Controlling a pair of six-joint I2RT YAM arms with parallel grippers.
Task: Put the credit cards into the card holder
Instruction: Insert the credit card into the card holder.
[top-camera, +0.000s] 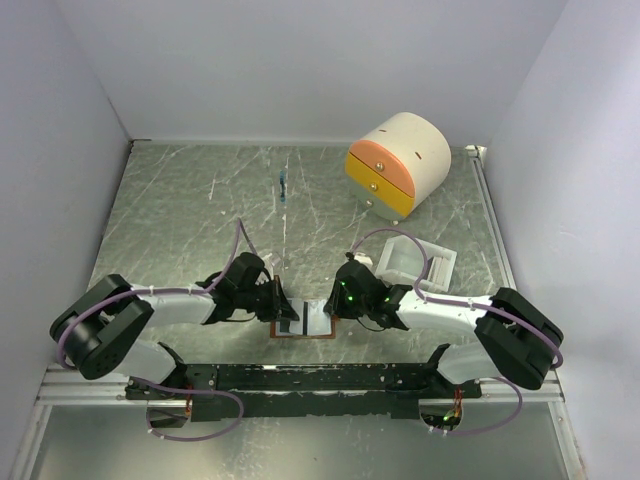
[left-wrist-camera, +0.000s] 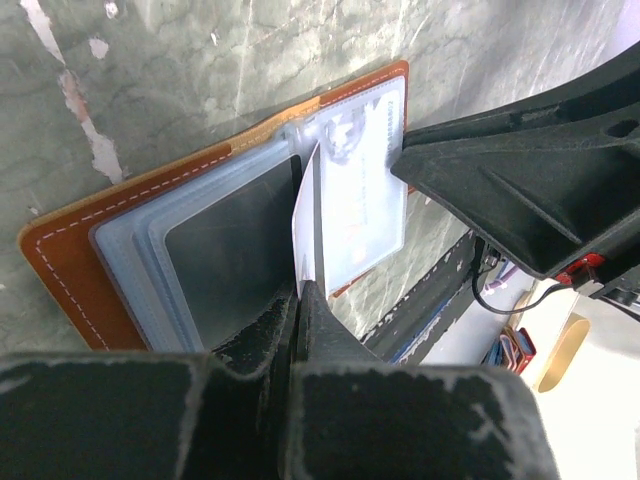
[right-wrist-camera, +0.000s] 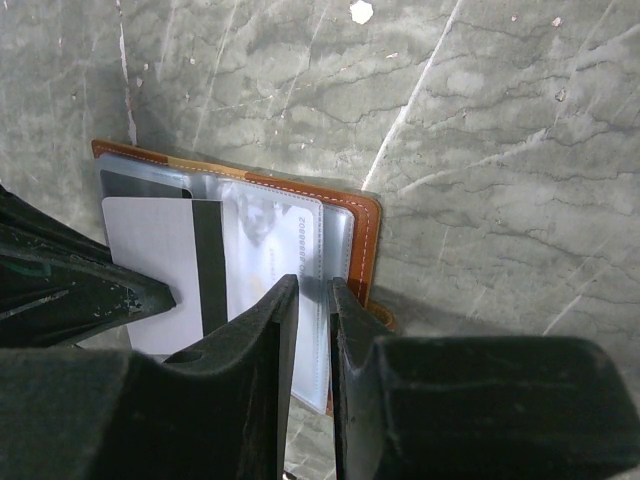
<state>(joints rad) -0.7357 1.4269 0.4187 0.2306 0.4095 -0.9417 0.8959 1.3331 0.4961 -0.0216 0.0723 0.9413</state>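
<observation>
The card holder (top-camera: 318, 322), a brown leather wallet (left-wrist-camera: 60, 270), lies open on the table between both arms, pale blue-grey pockets up. A dark card (left-wrist-camera: 235, 250) sits in one pocket and a pale credit card (left-wrist-camera: 360, 190) in the other. My left gripper (left-wrist-camera: 300, 292) is shut on a white credit card (left-wrist-camera: 305, 225) with a black stripe (right-wrist-camera: 160, 270), held on edge over the wallet's middle fold. My right gripper (right-wrist-camera: 313, 285) is shut on the clear pocket near the wallet's edge (right-wrist-camera: 362, 240), jaws a narrow gap apart.
A cream-and-orange drawer box (top-camera: 398, 165) stands at the back right, with a white tray (top-camera: 415, 260) in front of it, close behind my right arm. A small blue object (top-camera: 283, 186) lies farther back. The black base rail (top-camera: 320, 378) runs just below the wallet.
</observation>
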